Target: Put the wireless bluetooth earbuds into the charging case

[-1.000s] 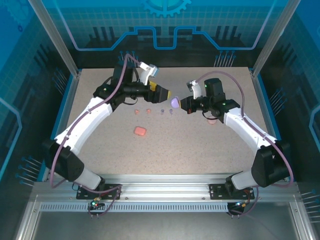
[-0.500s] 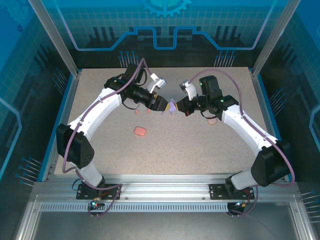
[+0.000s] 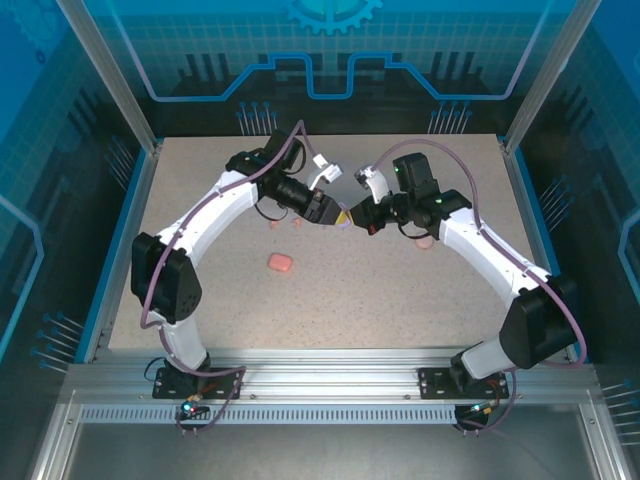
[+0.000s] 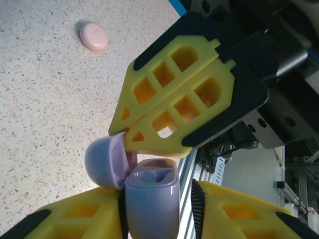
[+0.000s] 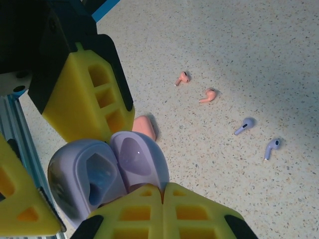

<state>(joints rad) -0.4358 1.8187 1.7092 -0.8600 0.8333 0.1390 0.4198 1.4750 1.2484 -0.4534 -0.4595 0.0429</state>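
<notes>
The purple charging case [image 4: 152,199] hangs in the air between both grippers, its lid [image 4: 104,162] swung open. My right gripper [image 5: 163,185] is shut, pinching the lid's edge [image 5: 139,159]. My left gripper [image 4: 155,188] stands open around the case body, one pad touching it and a small gap at the other. From above the two grippers [image 3: 330,212] [image 3: 356,215] meet tip to tip. Two red-orange earbuds [image 5: 182,78] [image 5: 208,96] and two purple earbuds [image 5: 244,125] [image 5: 272,148] lie on the table. The pale beige pair is out of view.
A red-orange case [image 3: 280,262] lies shut on the speckled table in front of the left arm. A pale pink-beige case [image 4: 93,36] lies shut under the right arm's forearm [image 3: 425,240]. Blue walls and aluminium posts ring the table.
The left arm swung right and its open gripper closed in on the purple case held by the right gripper. The right gripper shifted slightly left.
</notes>
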